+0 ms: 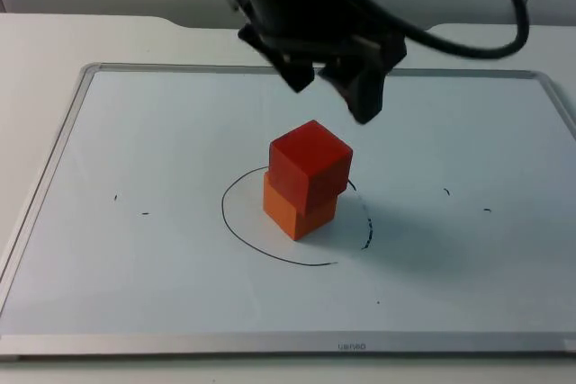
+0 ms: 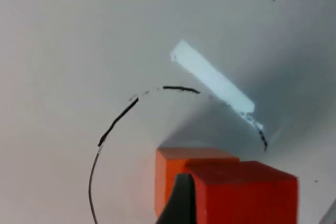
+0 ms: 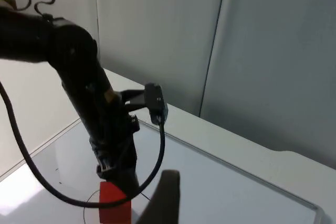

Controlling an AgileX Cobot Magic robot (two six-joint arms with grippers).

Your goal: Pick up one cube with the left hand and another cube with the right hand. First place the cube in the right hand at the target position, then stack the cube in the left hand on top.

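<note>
Top view: left gripper (image 1: 331,87), fingers apart, above red cube (image 1: 310,165) stacked askew on orange cube (image 1: 299,211); right gripper's state: cannot tell.

White board (image 1: 135,150) on table (image 1: 90,33) — orange cube (image 1: 292,213) inside drawn circle (image 1: 243,231)

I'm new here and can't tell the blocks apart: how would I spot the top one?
On the white board, find the hand-drawn black circle. Two cubes stand stacked inside it; yours is the red cube on top, darker than the orange cube beneath and twisted slightly off it.
</note>
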